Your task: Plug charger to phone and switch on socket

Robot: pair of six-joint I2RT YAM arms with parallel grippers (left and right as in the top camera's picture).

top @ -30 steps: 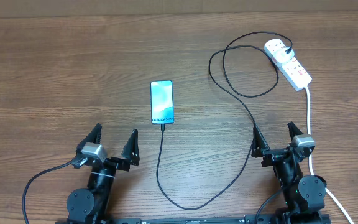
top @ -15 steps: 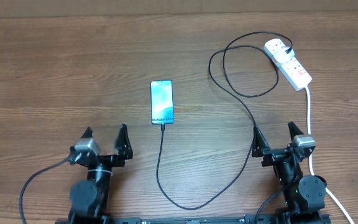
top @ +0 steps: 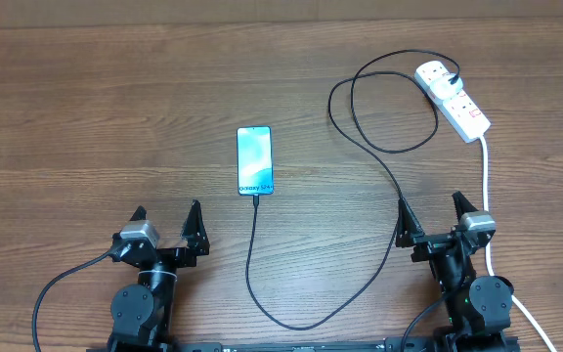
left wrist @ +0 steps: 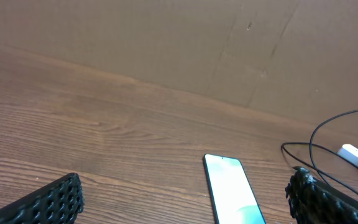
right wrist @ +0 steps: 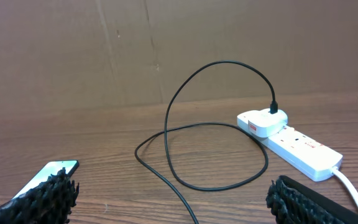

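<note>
The phone [top: 254,160] lies flat mid-table with its light blue screen up; it also shows in the left wrist view [left wrist: 232,190]. The black charger [top: 262,293] cable meets the phone's near edge, loops toward me, then runs up to coils [top: 379,108] and a white plug [top: 438,76] seated in the socket [top: 462,106], a white strip at the far right. My left gripper [top: 166,209] stands open near the front edge, left of the cable, holding nothing. My right gripper [top: 429,203] is open too, and the cable passes by its left finger [top: 402,217].
The socket's thick white cord [top: 485,186] runs down the right side, close past my right arm. In the right wrist view the charger coils [right wrist: 216,134], the plug [right wrist: 263,121] and the socket [right wrist: 303,149] lie ahead, before a brown cardboard wall [right wrist: 166,50].
My left gripper has shifted a little to the left and turned, staying open. The right arm, phone and cable have not moved.
</note>
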